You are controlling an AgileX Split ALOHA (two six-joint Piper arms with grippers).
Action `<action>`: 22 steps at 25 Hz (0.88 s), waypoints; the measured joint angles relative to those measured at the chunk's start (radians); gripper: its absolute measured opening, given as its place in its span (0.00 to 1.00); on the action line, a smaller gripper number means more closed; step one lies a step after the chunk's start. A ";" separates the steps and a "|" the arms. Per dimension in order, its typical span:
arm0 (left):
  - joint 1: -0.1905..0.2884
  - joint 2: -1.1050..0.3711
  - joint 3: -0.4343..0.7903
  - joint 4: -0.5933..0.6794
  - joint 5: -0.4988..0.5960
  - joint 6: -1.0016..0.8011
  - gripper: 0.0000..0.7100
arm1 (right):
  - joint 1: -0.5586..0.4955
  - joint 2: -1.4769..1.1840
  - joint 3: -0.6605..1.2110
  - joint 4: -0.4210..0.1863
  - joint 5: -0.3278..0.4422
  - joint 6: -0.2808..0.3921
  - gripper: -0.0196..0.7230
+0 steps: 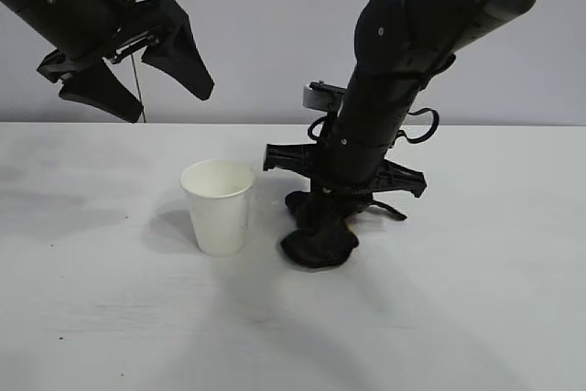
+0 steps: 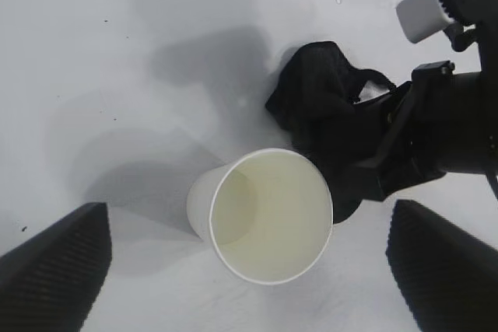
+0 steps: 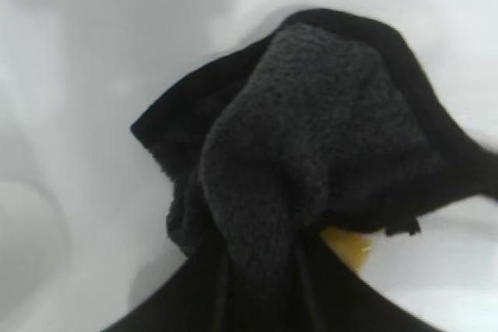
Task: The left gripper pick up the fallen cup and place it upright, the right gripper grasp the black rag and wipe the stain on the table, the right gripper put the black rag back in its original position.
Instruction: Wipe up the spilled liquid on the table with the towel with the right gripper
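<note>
1. White counter (image 1: 476, 318) spreads wide beneath both arms, bare apart from faint grey smudges.
2. Right hand (image 1: 322, 226) points steeply down just beside the cup, its fingers clamped on the black rag (image 1: 319, 246), which is bunched against the counter.
3. Left hand (image 1: 137, 75) hangs high above the counter at the exterior view's left, fingers spread wide apart and holding nothing.
4. Cup (image 1: 219, 206) stands upright, mouth up, close to the rag but seemingly not touching it; its part of the job looks done.
5. Stain (image 3: 348, 245) shows in the right wrist view and, faintly, in the exterior view, as a yellowish sliver peeping out from under the rag's edge.
6. Wiping well, by my judgement, means keeping the cloth pressed flat and sweeping it fully across that sliver, stroking away from the cup so it is not knocked over.
7. Hidden: the right hand's fingertips are buried in the cloth, most of the stain lies under it, and the left wrist view doesn't show the stain at all.
</note>
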 joint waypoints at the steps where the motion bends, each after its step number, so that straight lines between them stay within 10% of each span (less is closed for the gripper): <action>1: 0.000 0.000 0.000 0.002 0.000 0.000 0.98 | -0.012 0.000 0.000 -0.016 0.003 0.006 0.16; 13: 0.000 0.000 0.000 0.006 0.000 0.000 0.98 | -0.007 -0.039 0.015 -0.040 0.145 -0.065 0.16; 22: 0.000 0.000 0.000 0.006 0.000 0.000 0.98 | 0.132 -0.014 0.015 0.035 0.080 -0.066 0.16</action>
